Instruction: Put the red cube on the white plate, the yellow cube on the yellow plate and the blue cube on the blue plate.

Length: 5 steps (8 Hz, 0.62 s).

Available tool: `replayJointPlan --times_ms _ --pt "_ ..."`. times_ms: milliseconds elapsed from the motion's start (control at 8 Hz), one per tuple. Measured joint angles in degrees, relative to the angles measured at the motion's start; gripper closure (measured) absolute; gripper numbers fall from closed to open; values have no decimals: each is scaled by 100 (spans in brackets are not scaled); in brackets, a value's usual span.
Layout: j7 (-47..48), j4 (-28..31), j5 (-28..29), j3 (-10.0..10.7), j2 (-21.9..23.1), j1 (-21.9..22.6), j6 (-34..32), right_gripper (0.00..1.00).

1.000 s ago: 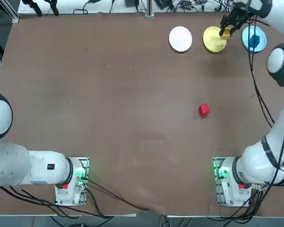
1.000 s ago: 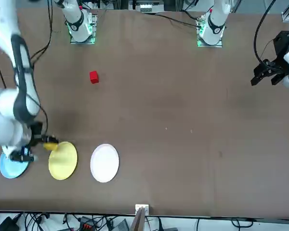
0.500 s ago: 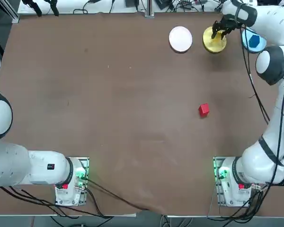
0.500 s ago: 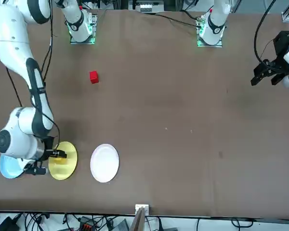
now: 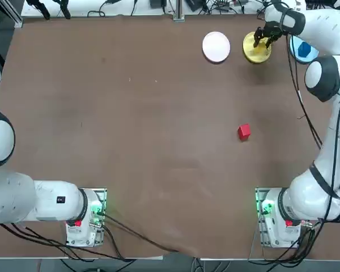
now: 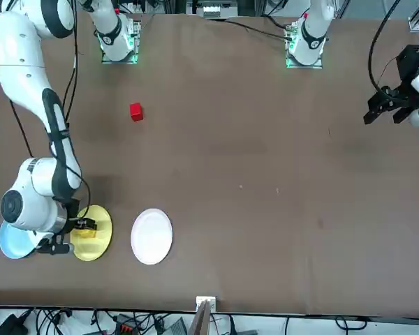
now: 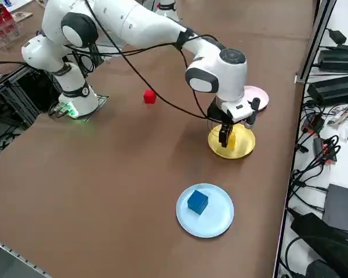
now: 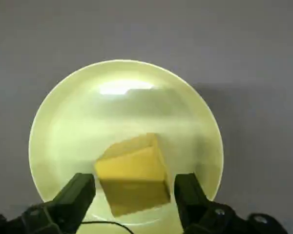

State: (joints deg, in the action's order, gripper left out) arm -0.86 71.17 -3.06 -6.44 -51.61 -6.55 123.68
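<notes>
The yellow cube (image 8: 134,180) lies on the yellow plate (image 8: 122,97), slightly turned. My right gripper (image 8: 135,189) is low over it, open, one finger on each side and a thin gap beside the cube. From above, the gripper (image 5: 262,41) is over the yellow plate (image 5: 255,52) at the far right. The blue cube (image 7: 197,201) rests on the blue plate (image 7: 216,223). The red cube (image 5: 244,131) sits alone on the table, well short of the white plate (image 5: 216,46), which holds nothing.
The three plates stand in a row along the far edge, white, yellow, then blue (image 5: 296,54). Cables and black boxes (image 7: 336,87) lie just beyond that edge. The parked left arm (image 5: 22,198) is at the near left.
My right gripper carried the yellow cube from the blue plate's side over the yellow plate and came down. Its fingers have since parted from the cube.
</notes>
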Motion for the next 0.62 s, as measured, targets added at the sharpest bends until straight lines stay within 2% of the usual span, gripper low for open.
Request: replayJointPlan --times_ms 375,625 --pt "0 -141 -23 -5 45 6 -63 0" --pt "-7 -322 -41 0 459 -49 -855 0"
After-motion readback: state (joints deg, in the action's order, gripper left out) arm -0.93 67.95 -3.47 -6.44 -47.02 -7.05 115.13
